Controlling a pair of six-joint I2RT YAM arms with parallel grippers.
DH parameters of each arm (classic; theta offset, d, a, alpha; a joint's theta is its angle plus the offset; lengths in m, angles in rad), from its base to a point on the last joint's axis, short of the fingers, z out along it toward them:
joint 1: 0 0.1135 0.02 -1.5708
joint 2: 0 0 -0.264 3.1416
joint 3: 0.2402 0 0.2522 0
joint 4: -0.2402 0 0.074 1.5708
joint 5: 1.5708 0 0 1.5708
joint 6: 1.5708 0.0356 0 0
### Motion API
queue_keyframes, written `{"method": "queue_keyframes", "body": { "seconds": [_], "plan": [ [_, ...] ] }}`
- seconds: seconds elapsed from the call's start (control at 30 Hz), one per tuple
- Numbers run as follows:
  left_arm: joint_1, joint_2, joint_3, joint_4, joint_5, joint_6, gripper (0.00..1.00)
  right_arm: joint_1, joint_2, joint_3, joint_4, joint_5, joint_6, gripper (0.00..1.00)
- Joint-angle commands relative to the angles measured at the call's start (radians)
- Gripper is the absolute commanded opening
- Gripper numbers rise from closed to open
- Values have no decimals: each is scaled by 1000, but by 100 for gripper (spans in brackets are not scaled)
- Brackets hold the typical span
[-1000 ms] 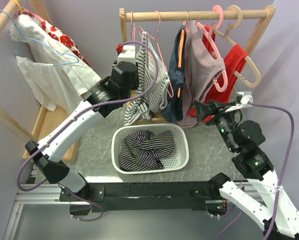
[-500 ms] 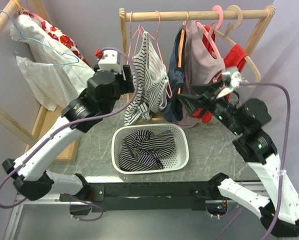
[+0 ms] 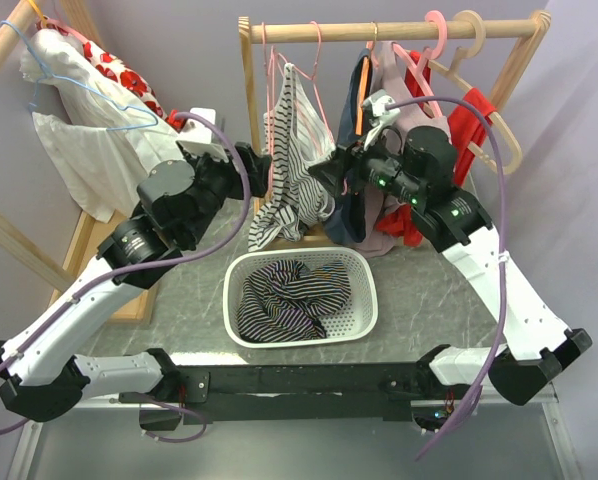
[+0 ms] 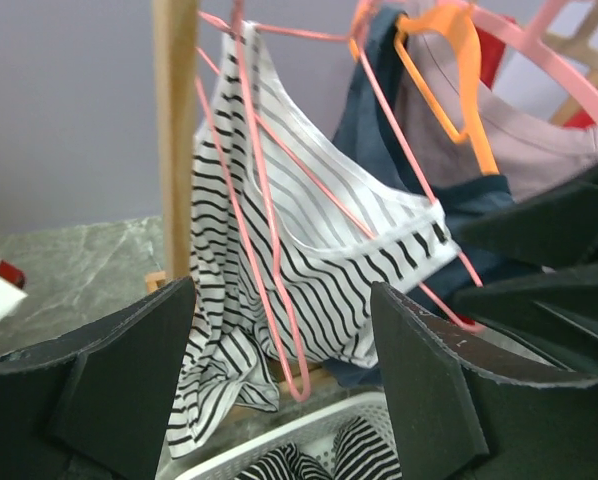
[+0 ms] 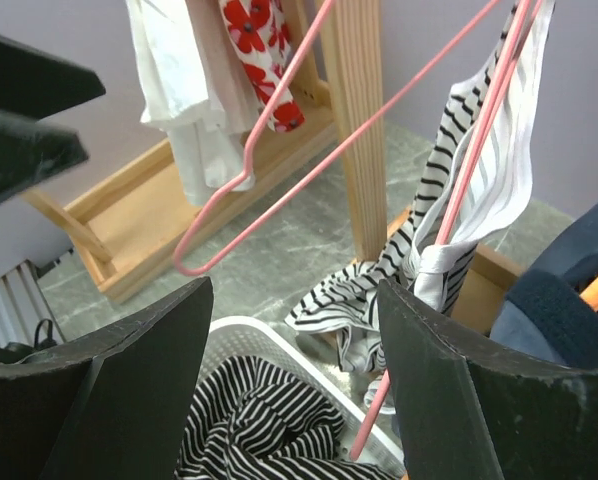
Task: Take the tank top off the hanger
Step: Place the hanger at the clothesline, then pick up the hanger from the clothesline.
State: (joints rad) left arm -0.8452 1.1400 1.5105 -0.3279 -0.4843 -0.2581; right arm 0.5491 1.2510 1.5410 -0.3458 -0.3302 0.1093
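Striped tank top (image 3: 294,150) hangs on its pink hanger (image 4: 297,385) at the left end of the wooden rail (image 3: 379,30), above the far edge of the grey marble table (image 3: 409,300). The left gripper (image 3: 251,165) is spread wide just left of it and the right gripper (image 3: 329,175) spread wide just right, neither pinching anything. White basket (image 3: 279,256) sits mid-table below, lilac wall (image 3: 179,40) behind.
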Motion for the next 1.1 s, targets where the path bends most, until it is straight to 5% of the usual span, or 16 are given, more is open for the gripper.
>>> {"method": "queue_keyframes", "body": {
  "seconds": [0.0,0.7,1.07],
  "plan": [
    [-5,-9,-22,49,78,11,78,-5,4,67,21,26,-23,74],
    [-6,-25,-52,55,90,14,79,-2,218,283,-168,230,-100,70],
    [-6,-28,-65,55,90,26,79,22,202,252,-248,277,-131,63]
  ]
}}
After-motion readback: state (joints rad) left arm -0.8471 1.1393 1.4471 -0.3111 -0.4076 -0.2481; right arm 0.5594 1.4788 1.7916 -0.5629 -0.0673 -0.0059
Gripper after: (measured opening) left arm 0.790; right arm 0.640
